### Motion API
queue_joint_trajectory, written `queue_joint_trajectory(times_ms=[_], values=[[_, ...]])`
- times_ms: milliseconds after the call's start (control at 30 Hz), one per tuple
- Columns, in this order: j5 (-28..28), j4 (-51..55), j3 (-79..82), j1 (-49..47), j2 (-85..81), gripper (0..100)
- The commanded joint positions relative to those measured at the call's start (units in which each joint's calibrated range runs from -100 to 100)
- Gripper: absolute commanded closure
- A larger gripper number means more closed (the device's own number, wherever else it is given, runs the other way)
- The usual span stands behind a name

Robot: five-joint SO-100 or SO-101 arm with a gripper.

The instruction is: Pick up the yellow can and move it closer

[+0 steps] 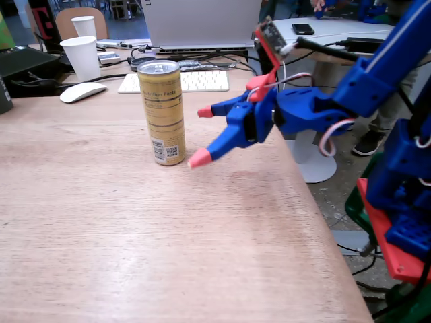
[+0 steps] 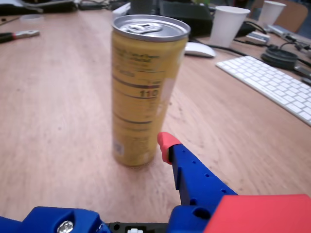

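The yellow can (image 1: 163, 112) stands upright on the wooden table (image 1: 101, 222), a tall slim golden can with a silver pull-tab top and a barcode patch near its base. In the wrist view the yellow can (image 2: 144, 87) fills the middle, close ahead. My blue gripper (image 1: 201, 136) with red fingertips (image 1: 200, 159) is open just right of the can, its jaws spread wide and apart from it. Nothing sits between the fingers. In the wrist view one red-tipped finger (image 2: 167, 146) reaches beside the can's base.
Behind the can lie a white keyboard (image 1: 192, 81), a white mouse (image 1: 82, 91), two white paper cups (image 1: 82, 56) and a laptop (image 1: 201, 23). The table's right edge (image 1: 316, 202) runs close under the arm.
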Motion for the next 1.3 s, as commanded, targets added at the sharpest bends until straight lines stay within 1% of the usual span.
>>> queue_joint_trajectory(times_ms=[0,100,167,233,500,633,800,1067,1200,1267], values=[[-0.1,-0.24,-7.48,6.46,3.25,28],[-0.1,-0.57,-6.82,6.8,2.48,28],[-0.1,-1.06,-8.23,12.55,3.0,28],[-0.1,-0.32,-12.58,13.91,3.77,28],[-0.1,-0.24,-32.59,11.2,20.92,28],[-0.1,-0.24,-40.04,3.93,26.41,28],[-0.05,-0.24,-47.88,3.08,31.73,28],[0.29,-0.16,-48.82,2.74,32.24,28],[0.49,-0.08,-48.72,0.88,32.24,29],[0.49,-0.08,-48.72,0.88,32.24,32]])
